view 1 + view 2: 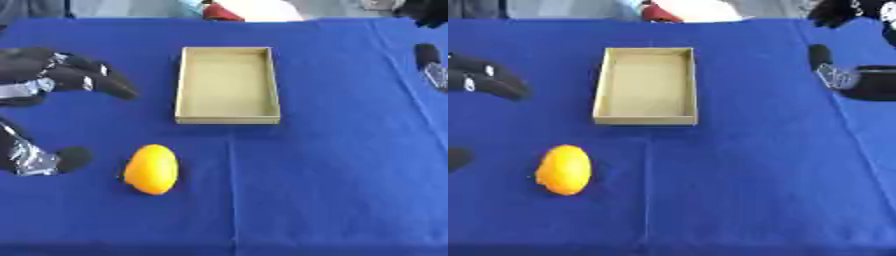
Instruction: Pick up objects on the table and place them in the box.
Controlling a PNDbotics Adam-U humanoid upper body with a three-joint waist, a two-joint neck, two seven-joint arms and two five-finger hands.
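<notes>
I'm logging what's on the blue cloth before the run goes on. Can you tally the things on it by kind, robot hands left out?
Orange fruit: 1
Box: 1, nothing inside it
Total: 2

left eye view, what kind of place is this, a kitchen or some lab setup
Most likely a lab or demo bench, not a kitchen: a table under a plain blue cloth, one open cardboard box, a single orange fruit, and the robot's left hand.
</notes>
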